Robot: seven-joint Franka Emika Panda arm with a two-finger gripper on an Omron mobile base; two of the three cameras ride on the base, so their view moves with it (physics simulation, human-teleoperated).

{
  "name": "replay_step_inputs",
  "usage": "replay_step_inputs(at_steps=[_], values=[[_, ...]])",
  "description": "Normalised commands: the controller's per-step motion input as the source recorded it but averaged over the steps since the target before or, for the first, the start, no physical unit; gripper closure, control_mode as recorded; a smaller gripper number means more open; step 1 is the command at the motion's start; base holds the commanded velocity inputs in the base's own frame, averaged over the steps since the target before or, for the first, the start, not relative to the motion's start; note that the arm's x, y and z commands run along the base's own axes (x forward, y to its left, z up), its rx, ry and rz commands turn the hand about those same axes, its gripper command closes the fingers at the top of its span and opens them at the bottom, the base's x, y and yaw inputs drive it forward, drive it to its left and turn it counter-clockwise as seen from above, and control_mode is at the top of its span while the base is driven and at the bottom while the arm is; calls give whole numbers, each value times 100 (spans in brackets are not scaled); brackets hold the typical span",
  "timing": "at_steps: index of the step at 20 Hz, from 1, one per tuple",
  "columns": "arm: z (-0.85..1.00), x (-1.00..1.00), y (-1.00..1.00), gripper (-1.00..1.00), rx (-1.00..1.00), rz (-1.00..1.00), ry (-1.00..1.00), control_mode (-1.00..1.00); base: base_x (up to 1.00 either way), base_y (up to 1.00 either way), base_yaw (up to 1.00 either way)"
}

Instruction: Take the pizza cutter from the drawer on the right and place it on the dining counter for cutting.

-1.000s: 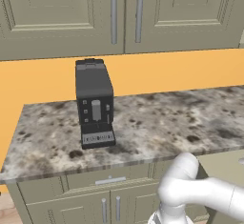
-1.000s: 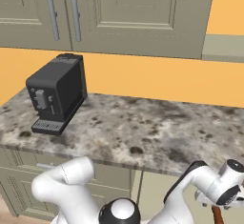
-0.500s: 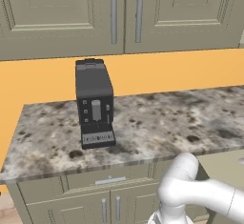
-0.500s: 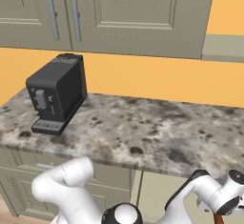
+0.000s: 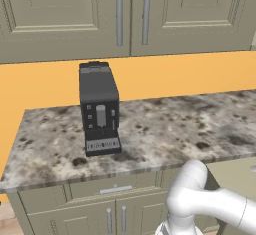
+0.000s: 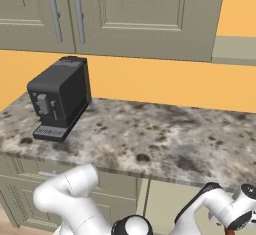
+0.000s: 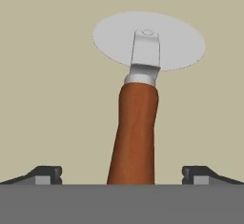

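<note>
In the hand view we look straight down on the cutter [image 7: 138, 123], which lies flat on the plain olive-beige floor of the drawer [image 7: 47, 75]. Its round silver blade is at the far end from us, and the reddish-brown handle runs back toward the gripper [image 7: 122, 173]. The fingers [image 7: 45, 174] stand spread as wide as they go, one on each side of the handle and well clear of it, so we have hold of nothing. From the base views we see the arm [image 5: 210, 204] bent low in front of the granite worktop [image 5: 170, 129], reaching down past its front edge. A black coffee machine [image 5: 99, 109] stands on the worktop's left part, below the wall cabinets [image 5: 132, 14].
</note>
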Motion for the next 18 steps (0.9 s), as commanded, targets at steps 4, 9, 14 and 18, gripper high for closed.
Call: replay_step_inputs(at_steps=[4, 9, 14, 18], values=[[-13, 17, -10, -100, 1, 0, 0, -100, 0, 0, 0], [-28, 2, -9, -100, 0, 0, -1, -100, 0, 0, 0], [-31, 0, -4, -100, 0, 0, -5, -100, 0, 0, 0], [-19, 0, -2, -100, 0, 0, -5, -100, 0, 0, 0]])
